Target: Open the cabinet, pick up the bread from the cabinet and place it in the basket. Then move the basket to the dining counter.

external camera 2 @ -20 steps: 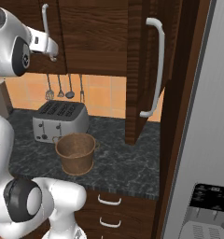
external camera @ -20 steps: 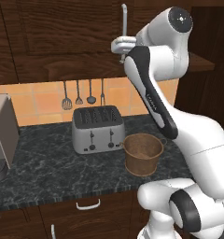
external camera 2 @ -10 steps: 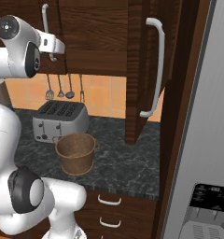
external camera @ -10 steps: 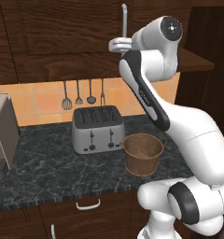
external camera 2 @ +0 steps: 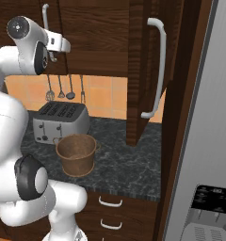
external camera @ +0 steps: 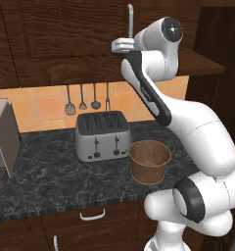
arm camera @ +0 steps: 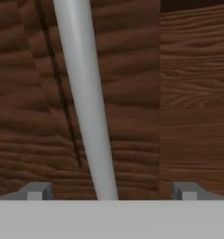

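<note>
Arm (external camera: pixel 198 132): glossy white shell of rounded, tube-like segments with bulging elbows. Joints: dark grey to black discs set into the ends of the segments, one small at the top, one large low on the body. Forearm: long black strip inlaid along one side. Gripper (arm camera: pixel 111 190): boxy white hand; two small grey squared fingertips (arm camera: pixel 37 190).

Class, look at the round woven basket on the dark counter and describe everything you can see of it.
The basket is a round, brown, bucket-shaped container with a woven-looking wall and a small handle on each side. It stands upright on the black speckled worktop, just to the right of and nearer than the silver toaster, and is slightly shorter than it. Its mouth is open, and what shows of the inside looks empty. Nothing but the worktop touches it.
</note>
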{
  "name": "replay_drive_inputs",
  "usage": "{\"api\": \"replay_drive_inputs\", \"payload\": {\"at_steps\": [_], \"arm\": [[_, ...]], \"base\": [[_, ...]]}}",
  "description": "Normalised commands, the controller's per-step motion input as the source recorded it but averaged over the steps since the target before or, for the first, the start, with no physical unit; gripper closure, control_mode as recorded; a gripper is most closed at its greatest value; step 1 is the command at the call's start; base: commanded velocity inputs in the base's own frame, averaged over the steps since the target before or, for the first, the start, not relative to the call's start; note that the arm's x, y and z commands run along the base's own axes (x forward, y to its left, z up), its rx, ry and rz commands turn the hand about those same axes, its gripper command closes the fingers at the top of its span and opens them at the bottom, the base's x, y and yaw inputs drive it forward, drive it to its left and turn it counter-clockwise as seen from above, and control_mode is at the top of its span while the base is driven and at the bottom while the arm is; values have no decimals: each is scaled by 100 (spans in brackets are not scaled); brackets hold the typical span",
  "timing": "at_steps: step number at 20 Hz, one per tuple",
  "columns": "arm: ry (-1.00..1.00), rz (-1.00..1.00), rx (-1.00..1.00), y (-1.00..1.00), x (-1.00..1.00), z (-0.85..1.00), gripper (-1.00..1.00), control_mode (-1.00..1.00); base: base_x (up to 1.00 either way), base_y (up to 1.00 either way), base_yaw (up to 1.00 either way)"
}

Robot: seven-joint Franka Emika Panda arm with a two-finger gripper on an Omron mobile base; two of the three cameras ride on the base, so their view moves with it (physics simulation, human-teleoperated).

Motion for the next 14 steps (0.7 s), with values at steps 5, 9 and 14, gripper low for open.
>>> {"api": "replay_drive_inputs", "payload": {"at_steps": [5, 9, 14], "arm": [[0, 0, 0, 10, 48, -2, 100, -100], [0, 0, 0, 26, 55, -3, 100, -100], [0, 0, 0, 19, 4, -1, 100, -100]], "base": [[0, 0, 0], [0, 0, 0], [0, 0, 0]]}}
